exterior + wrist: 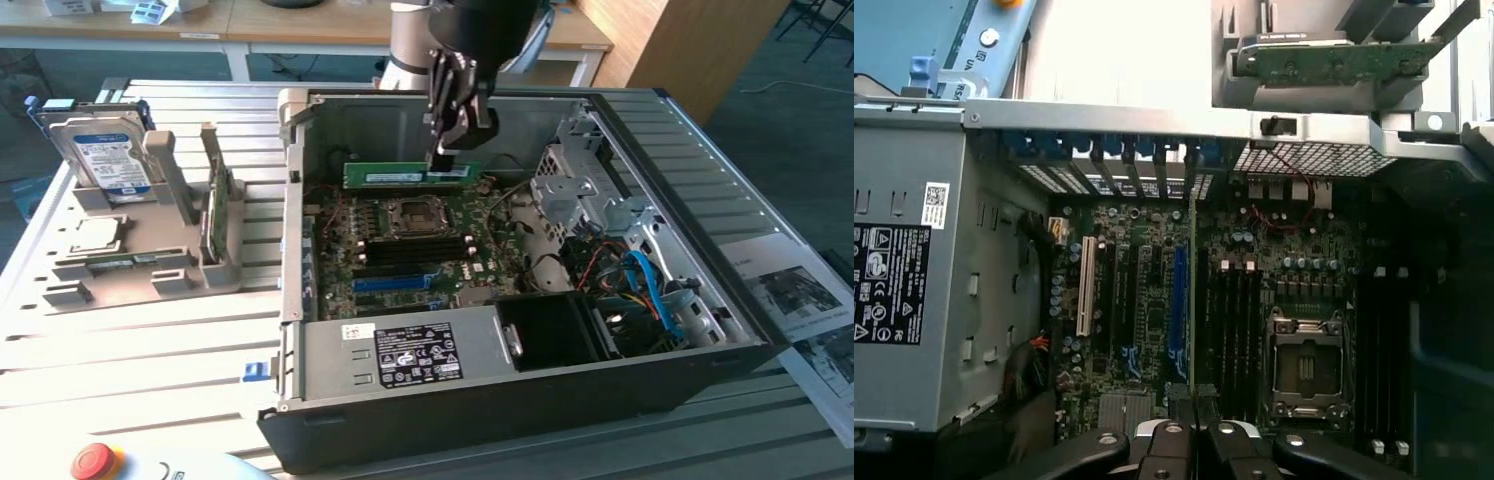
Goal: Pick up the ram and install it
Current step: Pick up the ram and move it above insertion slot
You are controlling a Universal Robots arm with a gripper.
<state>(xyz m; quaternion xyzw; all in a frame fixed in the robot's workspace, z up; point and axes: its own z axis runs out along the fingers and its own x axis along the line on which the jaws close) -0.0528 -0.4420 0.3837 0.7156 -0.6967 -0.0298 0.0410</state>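
The ram (400, 176) hangs level on its long edge inside the open computer case (534, 400), above the motherboard (400, 265) and just past the processor socket (411, 215), towards the case's far wall. The gripper (449, 160) reaches down from above and has its fingers nearly closed, pinching the stick at the end on the exterior view's right. In the wrist view the ram (1194, 300) appears edge-on as a thin line running out from the gripper (1194, 418), between the blue slot (1179, 300) and the black memory slots (1239, 310). Whether it touches the board I cannot tell. Outside the case, on the exterior view's left, a hard drive (107, 160) stands in a grey rack (147, 265)
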